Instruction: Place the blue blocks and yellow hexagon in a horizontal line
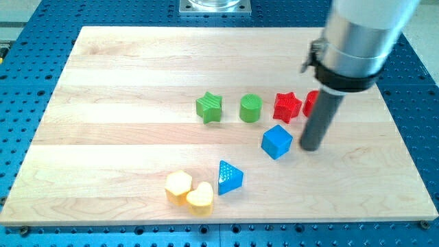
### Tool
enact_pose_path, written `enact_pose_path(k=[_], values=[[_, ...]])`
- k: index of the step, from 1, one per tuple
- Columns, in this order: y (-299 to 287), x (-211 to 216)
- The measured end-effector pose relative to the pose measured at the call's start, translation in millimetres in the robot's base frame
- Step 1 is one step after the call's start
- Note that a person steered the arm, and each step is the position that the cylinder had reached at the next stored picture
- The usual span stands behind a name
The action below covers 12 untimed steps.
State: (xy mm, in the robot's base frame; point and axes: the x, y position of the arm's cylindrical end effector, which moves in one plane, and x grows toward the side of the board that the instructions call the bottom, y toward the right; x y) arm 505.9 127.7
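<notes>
I am looking at my tip (311,148) sitting just at 3 o'clock of the blue cube (276,141), with no jaws to open or close on this tool. The blue triangle (229,178) is lying at 7 o'clock of the cube, the yellow hexagon (178,186) further at 9 o'clock, touching a yellow heart (200,198). They are looking light, rigid and slippery on the surface (123,96); I am judging flat side faces best for pushing. I am reading no writing.
</notes>
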Motion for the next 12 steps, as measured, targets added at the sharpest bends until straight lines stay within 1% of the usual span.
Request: enact_pose_path(k=[1, 2, 3, 4, 5, 7, 8, 9, 10, 11, 12], values=[[-47.6, 0.0], [-39.4, 35.0], [-45.1, 68.0], [-108.8, 69.2], [-135.9, 70.7], [-170.0, 70.7], [-79.4, 72.3], [-30.2, 112.6], [-35.1, 113.2], [-61.5, 113.0], [-116.9, 112.5]])
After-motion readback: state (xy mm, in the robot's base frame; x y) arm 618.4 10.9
